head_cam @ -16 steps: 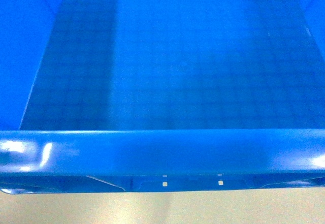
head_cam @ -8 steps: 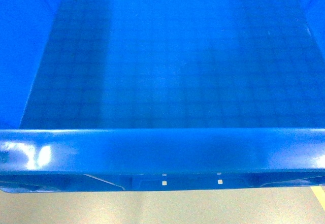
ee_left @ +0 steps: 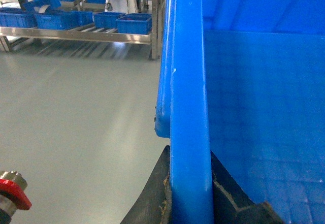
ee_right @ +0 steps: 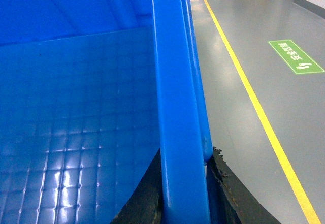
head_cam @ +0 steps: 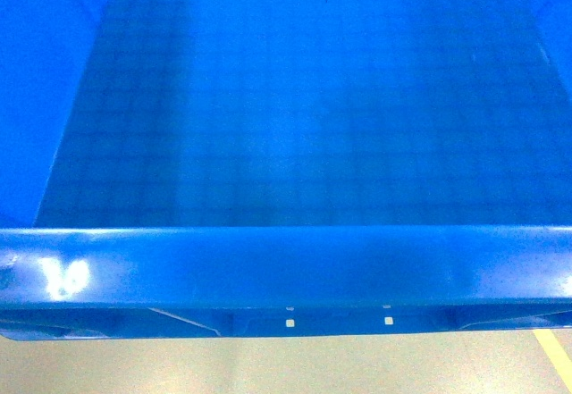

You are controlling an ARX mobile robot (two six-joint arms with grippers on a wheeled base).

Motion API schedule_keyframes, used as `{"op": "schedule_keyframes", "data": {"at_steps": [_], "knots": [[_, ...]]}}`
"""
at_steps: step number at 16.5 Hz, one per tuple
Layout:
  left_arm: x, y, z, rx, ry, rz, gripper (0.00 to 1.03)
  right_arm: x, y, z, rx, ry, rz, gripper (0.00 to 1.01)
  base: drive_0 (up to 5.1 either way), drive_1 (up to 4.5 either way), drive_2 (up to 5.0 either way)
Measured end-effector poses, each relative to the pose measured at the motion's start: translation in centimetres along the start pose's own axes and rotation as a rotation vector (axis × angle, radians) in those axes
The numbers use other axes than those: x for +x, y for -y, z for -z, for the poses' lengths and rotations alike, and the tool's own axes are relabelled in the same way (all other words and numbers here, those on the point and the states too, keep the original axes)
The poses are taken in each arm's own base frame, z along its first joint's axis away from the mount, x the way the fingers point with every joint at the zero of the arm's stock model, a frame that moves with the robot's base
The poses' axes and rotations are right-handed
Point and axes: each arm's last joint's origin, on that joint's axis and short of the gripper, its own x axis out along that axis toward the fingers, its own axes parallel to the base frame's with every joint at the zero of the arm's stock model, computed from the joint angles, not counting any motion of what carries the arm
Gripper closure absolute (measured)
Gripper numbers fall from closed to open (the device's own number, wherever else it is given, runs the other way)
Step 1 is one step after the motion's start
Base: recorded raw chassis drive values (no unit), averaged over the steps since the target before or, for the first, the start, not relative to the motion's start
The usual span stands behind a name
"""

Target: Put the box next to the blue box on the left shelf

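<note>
1. Only the left wrist view shows a distant shelf [ee_left: 81,31] carrying small blue crates [ee_left: 133,23]; only the right wrist view shows a yellow floor line [ee_right: 254,102] and a green floor sign [ee_right: 296,56]
2. The box [head_cam: 295,117] fills the head view above the floor [head_cam: 268,367], its grid floor bare
3. The left gripper [ee_left: 190,203] jaws clamp the box's left rim; the right gripper [ee_right: 185,198] jaws clamp its right rim

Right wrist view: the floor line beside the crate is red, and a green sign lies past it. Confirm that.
Not quite. In the right wrist view the floor line beside the crate is yellow, not red. The green sign does lie past it.
</note>
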Motion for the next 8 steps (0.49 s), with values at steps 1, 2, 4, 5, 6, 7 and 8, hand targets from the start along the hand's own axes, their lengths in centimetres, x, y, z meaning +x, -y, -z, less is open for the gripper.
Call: {"op": "schedule_keyframes", "data": {"at_steps": [1,2,4,5,6,7,8], "knots": [[0.0,0.0,0.01,0.001,-0.001,0.0,0.93,0.01,0.0,0.02,0.0,-0.002,-0.001,0.86,-0.1,3.96,-4.2],[0.0,0.0,0.01,0.001,-0.001,0.0,0.93,0.01,0.0,0.03,0.0,-0.003,-0.001,0.86,-0.1,3.93,-4.2],[0.0,0.0,0.0,0.0,0.0,0.0,0.93,0.01,-0.01,0.0,0.0,0.0,-0.002,0.86,-0.1,4.0,-4.2],[0.0,0.0,0.0,0.0,0.0,0.0,0.93,0.01,0.0,0.04,0.0,-0.004,-0.001,0.86,0.0,4.04,-4.1],[0.01,0.01,0.02,0.001,-0.002,0.0,0.93,0.01,0.0,0.02,0.0,-0.002,0.0,0.86,-0.1,3.97,-4.2],[0.0,0.0,0.02,0.001,-0.001,-0.001,0.93,0.01,0.0,0.01,0.0,-0.001,-0.001,0.86,0.0,4.06,-4.1],[0.0,0.0,-0.01,-0.001,0.001,0.0,0.93,0.0,-0.01,-0.02,0.0,0.002,-0.002,0.86,-0.1,4.01,-4.1]]}}
